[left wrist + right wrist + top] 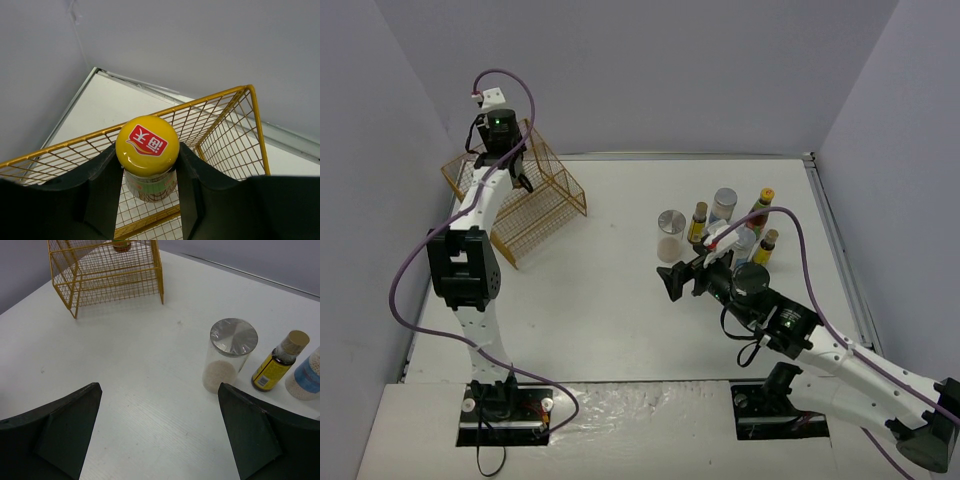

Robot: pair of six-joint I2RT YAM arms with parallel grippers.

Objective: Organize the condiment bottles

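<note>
Left pincer [148, 172]: closed on the yellow-capped bottle [147, 145], one finger on each side just under the cap. The cap is glossy yellow with a red logo, and a clear neck and part of a label show beneath it. The bottle hangs upright over the gold wire basket [251, 131]. I cannot tell whether its base is below the rim. From the overhead camera, this pincer [516, 172] is at the far left of the tabletop [610, 300], above the basket's far end [535, 205].

Right pincer [160, 432]: wide open and holding nothing, its two dark fingers well apart. It hovers low over bare tabletop near the middle [682, 280] and touches no container.

Just beyond its right finger stands a silver-lidded jar [227, 357], upright, with pale grains in its lower part. Just beside that stands a slim dark bottle [277, 365] with a tan cap and yellow label, then a blue-labelled jar [305, 377] at the edge of the view.

The overhead camera shows these in one upright cluster at the right far side, together with an orange-capped bottle [763, 205]. The right arm partly hides two further containers in it.

The cluster is well apart from the basket.
</note>
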